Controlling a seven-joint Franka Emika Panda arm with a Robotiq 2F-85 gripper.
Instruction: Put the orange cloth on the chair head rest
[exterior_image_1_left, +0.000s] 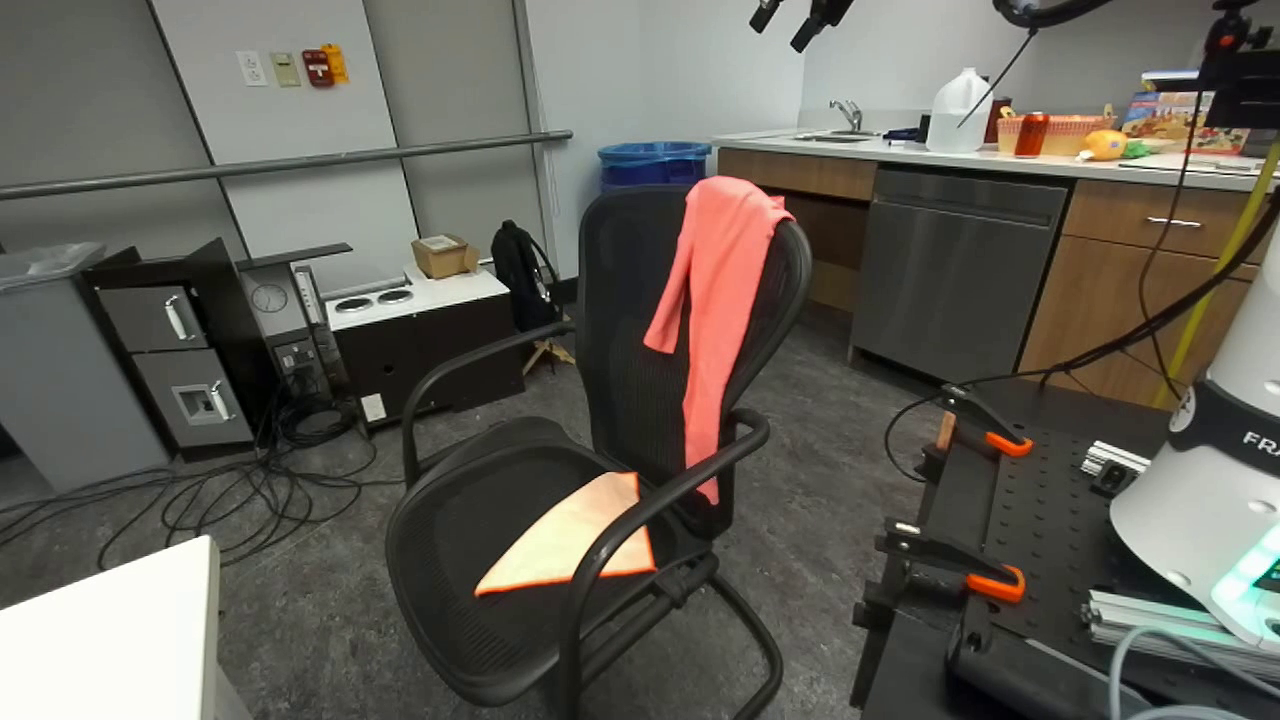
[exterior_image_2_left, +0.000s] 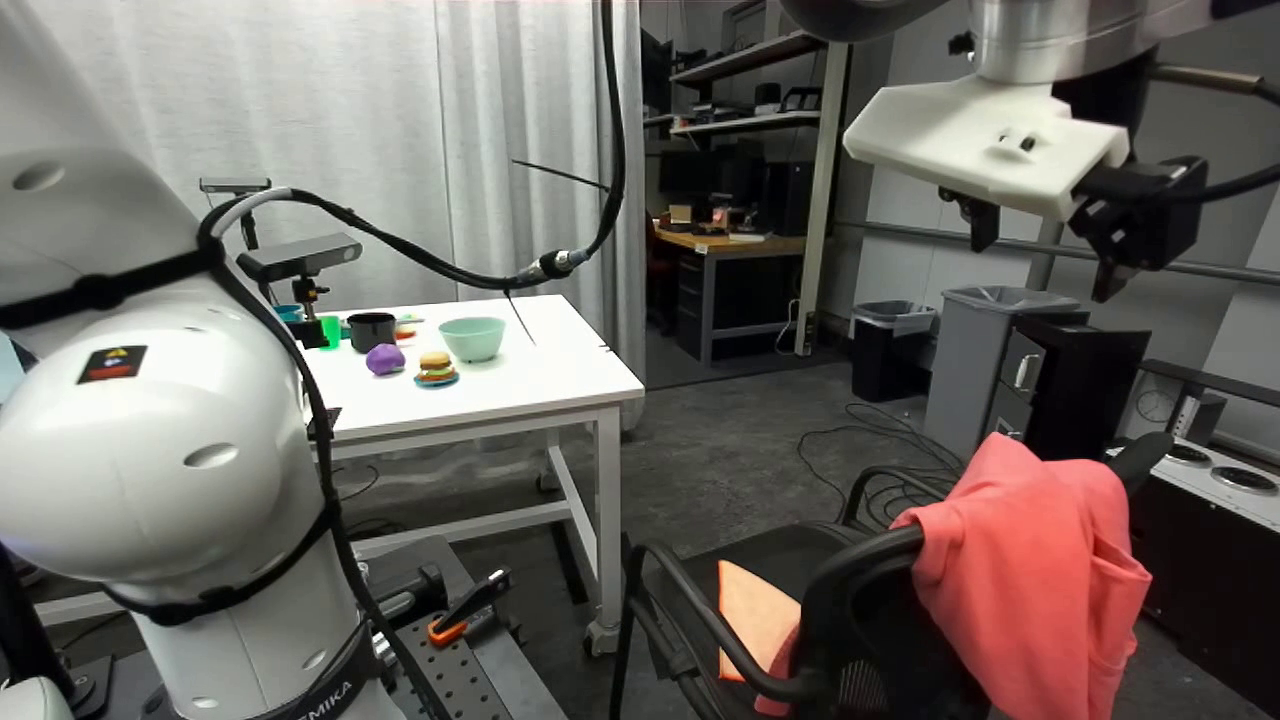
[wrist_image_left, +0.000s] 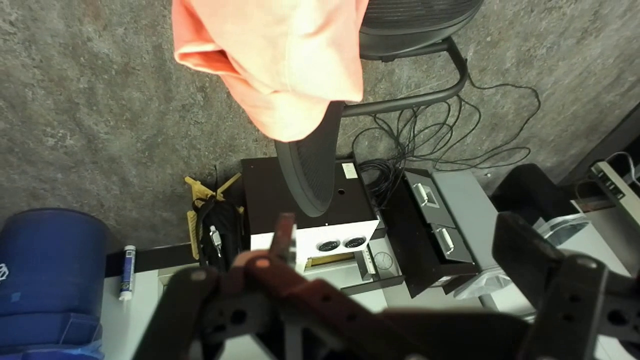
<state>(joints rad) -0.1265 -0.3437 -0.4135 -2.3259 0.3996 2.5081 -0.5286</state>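
Observation:
The orange cloth (exterior_image_1_left: 735, 250), a long coral cloth, hangs draped over the chair head rest (exterior_image_1_left: 632, 195), nearer one corner of it, with a long end down the front of the black mesh back. In an exterior view the orange cloth (exterior_image_2_left: 1030, 580) also falls behind the back. The wrist view shows the orange cloth (wrist_image_left: 290, 60) on the chair head rest (wrist_image_left: 316, 202), whose bare end sticks out. My gripper (exterior_image_2_left: 1043, 265) is open and empty, above the chair and apart from the cloth. Its fingers (wrist_image_left: 397, 222) stand wide apart in the wrist view; it also shows in an exterior view (exterior_image_1_left: 782, 30).
A smaller peach cloth (exterior_image_1_left: 575, 535) lies on the chair seat, beside an armrest (exterior_image_1_left: 650, 500). A white table (exterior_image_2_left: 560, 390) with a bowl (exterior_image_2_left: 472, 338) and toy food stands near the robot base. A counter (exterior_image_1_left: 1080, 170), toy stove (exterior_image_1_left: 430, 300) and blue bin (wrist_image_left: 50, 270) surround the chair.

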